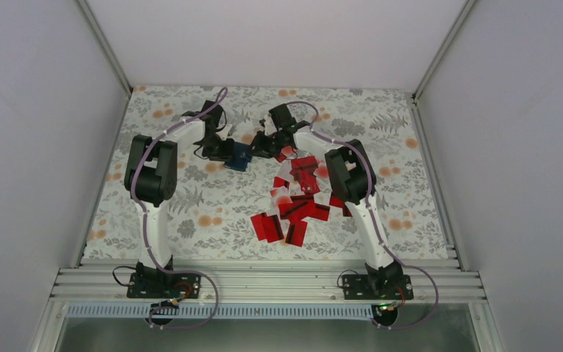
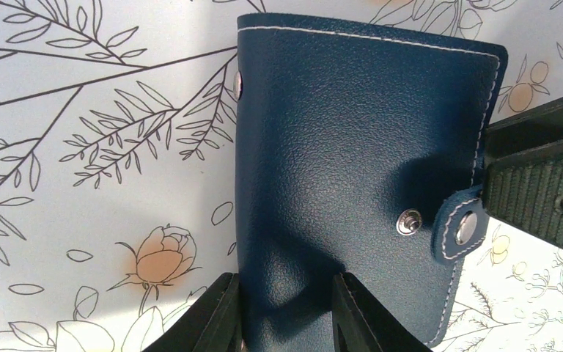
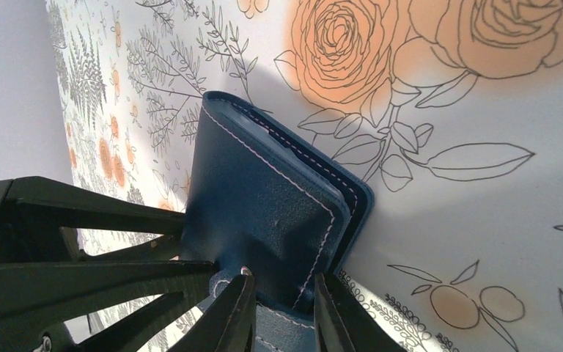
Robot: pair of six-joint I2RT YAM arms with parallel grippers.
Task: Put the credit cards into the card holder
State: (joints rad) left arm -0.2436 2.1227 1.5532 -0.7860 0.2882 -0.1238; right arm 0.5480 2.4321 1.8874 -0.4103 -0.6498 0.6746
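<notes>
Both left gripper (image 2: 284, 284) and right gripper (image 3: 282, 284) clamp card holder (image 2: 352, 132), floral table (image 1: 190, 213), credit cards (image 1: 297, 209), white walls (image 1: 29, 110).

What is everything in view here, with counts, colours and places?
cards: roughly a dozen, red, some with a dark stripe, loose heap on the table right of centre
holder: one, navy with pale stitching, far centre, held between both grippers
table: one, white floral cover with orange blooms
rail: one, silver, near edge, arm bases bolted on it
walls: white, left, right and back
arms: two, white and black, reaching to the far centre
left gripper: black, shut on the holder's edge
right gripper: black, pinching the holder's strap
</notes>
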